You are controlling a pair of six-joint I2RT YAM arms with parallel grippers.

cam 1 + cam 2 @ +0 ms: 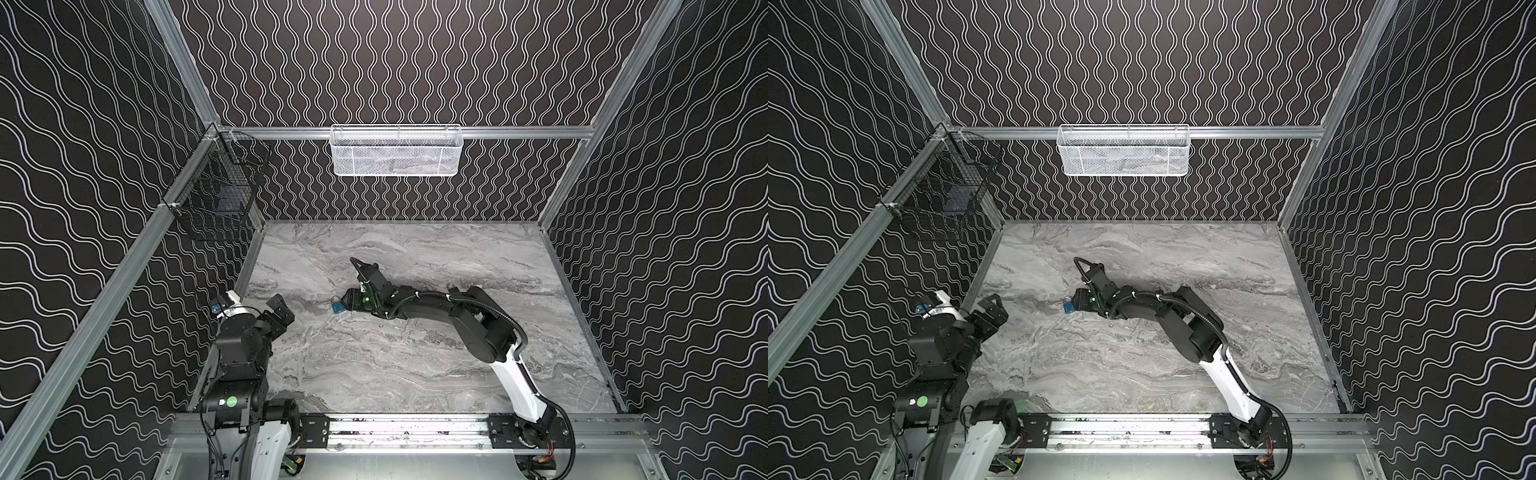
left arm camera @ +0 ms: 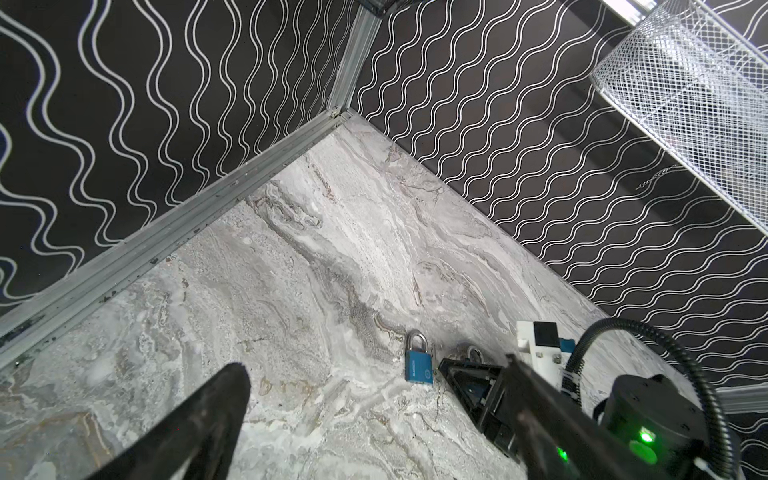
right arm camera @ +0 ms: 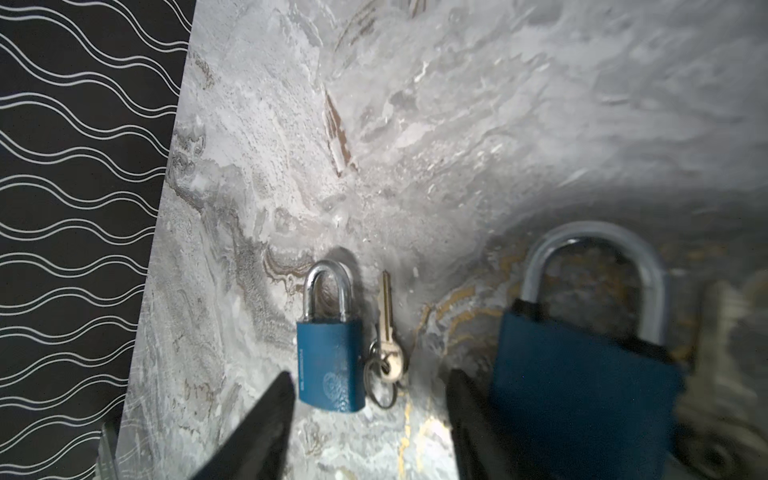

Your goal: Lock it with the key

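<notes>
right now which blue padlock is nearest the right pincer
The blurred padlock close against the right pincer; the sharp padlock lies farther out, beside a key.

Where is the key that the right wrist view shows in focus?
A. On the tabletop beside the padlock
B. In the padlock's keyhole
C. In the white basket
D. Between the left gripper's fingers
A: in the right wrist view the key lies flat on the marble tabletop beside the blue padlock, on its ring, not in the lock.
</notes>
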